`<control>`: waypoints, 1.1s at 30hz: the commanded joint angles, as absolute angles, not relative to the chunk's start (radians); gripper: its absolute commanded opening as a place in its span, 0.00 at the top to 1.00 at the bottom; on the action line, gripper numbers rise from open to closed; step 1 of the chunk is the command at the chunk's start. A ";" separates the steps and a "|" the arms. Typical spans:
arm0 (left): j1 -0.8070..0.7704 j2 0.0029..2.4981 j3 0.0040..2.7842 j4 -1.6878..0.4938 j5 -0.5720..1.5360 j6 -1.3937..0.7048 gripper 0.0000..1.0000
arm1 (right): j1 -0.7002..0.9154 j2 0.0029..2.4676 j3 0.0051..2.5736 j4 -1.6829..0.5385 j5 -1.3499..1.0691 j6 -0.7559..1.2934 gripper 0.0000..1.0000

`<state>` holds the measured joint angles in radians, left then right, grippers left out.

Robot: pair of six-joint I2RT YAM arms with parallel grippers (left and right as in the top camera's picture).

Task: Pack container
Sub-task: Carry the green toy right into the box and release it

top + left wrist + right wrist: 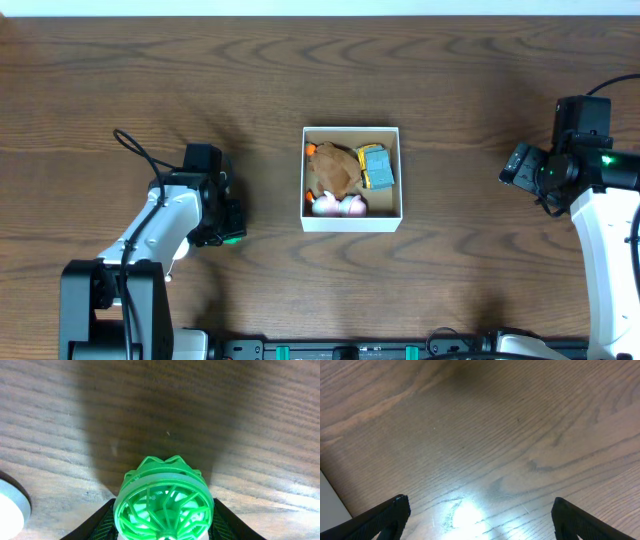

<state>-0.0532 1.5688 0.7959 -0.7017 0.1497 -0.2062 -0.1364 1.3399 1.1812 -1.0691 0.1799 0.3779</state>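
Observation:
The container [351, 222] is a small white cardboard box at the table's middle. It holds a brown plush toy [333, 170], a blue and yellow toy car [376, 166] and a pink and white toy [338, 206]. My left gripper [230, 228] is to the box's left, low over the table, shut on a green round ribbed toy [164, 506] that fills the space between its fingers. My right gripper [522, 165] is open and empty at the far right, and its wrist view shows only bare wood between the fingers [480, 520].
A white rounded object [10, 510] shows at the lower left edge of the left wrist view. A pale strip [331, 502] shows at the left edge of the right wrist view. The table is dark wood.

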 commanded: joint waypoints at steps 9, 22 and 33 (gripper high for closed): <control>-0.132 1.414 1.113 -0.902 0.149 -0.201 0.88 | -0.146 1.344 1.174 -1.076 0.186 0.364 0.07; -0.641 1.360 1.171 -0.720 0.135 -0.046 0.89 | -0.146 1.344 1.174 -1.076 0.186 0.364 0.07; -0.690 1.468 1.171 -0.686 0.081 -0.034 0.40 | -0.146 1.344 1.174 -1.086 0.186 0.358 0.06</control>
<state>-0.7006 1.4849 1.1671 -0.6910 0.1020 -0.0505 -0.1364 1.3399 1.1805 -1.0840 0.1799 0.3737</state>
